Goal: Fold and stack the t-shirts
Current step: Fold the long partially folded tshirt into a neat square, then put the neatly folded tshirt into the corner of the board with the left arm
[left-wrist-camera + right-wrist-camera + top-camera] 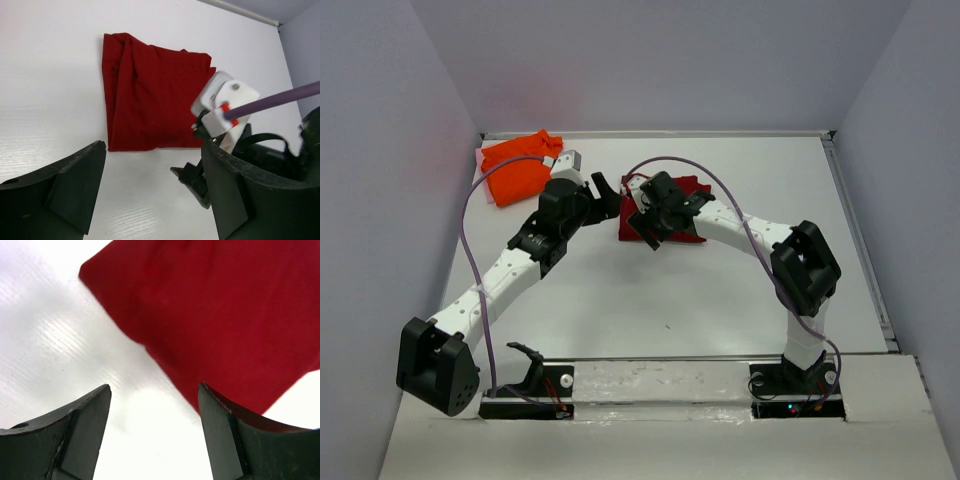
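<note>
The dark crimson t-shirt (150, 95) lies folded into a flat rectangle on the white table, at the centre of the top view (692, 222). My right gripper (643, 230) hovers over its near left corner, open and holding nothing. In the right wrist view the crimson shirt (225, 315) fills the upper right, and the right gripper (155, 390) has bare table between its fingers. My left gripper (606, 192) is open just left of the shirt; in its own view the left gripper (152, 150) is empty. The orange t-shirt (520, 165) lies bunched at the far left corner.
A raised rim (660, 134) runs along the table's far edge, with pale walls on three sides. Purple cables (470, 250) loop off both arms. The right arm's wrist (225, 107) crosses the left wrist view, close beside the left gripper's right finger.
</note>
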Available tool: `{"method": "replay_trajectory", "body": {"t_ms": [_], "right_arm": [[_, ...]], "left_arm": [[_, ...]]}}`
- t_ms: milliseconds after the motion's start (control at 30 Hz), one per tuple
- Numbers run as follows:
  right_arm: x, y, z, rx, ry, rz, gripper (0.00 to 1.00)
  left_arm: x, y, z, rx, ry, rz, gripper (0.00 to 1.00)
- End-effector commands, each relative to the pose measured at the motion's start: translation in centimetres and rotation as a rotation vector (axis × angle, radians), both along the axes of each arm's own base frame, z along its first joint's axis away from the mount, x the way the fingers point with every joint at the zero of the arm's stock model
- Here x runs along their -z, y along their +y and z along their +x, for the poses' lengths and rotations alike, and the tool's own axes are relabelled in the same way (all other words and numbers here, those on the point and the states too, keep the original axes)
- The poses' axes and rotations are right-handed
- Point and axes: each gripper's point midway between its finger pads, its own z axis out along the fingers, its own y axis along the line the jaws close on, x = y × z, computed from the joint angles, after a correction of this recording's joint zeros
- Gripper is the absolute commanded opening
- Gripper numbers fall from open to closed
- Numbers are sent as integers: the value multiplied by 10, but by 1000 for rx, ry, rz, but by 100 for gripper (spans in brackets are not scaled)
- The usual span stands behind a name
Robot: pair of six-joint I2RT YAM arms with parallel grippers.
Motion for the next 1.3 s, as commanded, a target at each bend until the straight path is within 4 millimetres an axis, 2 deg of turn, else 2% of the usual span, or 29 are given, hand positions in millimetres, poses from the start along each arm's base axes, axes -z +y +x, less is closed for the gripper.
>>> {"method": "replay_trajectory", "body": {"t_ms": [0,167,433,667,800,867,1067,1167,1267], "right_arm": [[19,12,-11,-72,7,-25,75],[33,8,-10,-73,-6,-70,75],[36,0,17,-15,-101,-156,75],[31,-1,23,6,-127,-162,75],[43,-4,26,1,-136,-198,75],[58,-4,26,0,-116,-220,74],[79,-2,24,-8,-78,-233,60],[80,-1,25,-13,-76,-232,49],[81,2,23,-19,-66,-216,33]], "left_arm": [[-30,15,3,-61,-69,-61,86],[-43,21,1,-56,-85,-104,86],[-55,13,-16,18,-102,-167,86],[-48,17,-19,13,-98,-160,86],[-38,14,-16,22,-80,-164,86],[-38,11,-14,33,-82,-173,86],[-32,10,-11,33,-78,-167,86],[-27,12,-10,20,-73,-162,86],[-16,13,-10,13,-57,-165,86]]}}
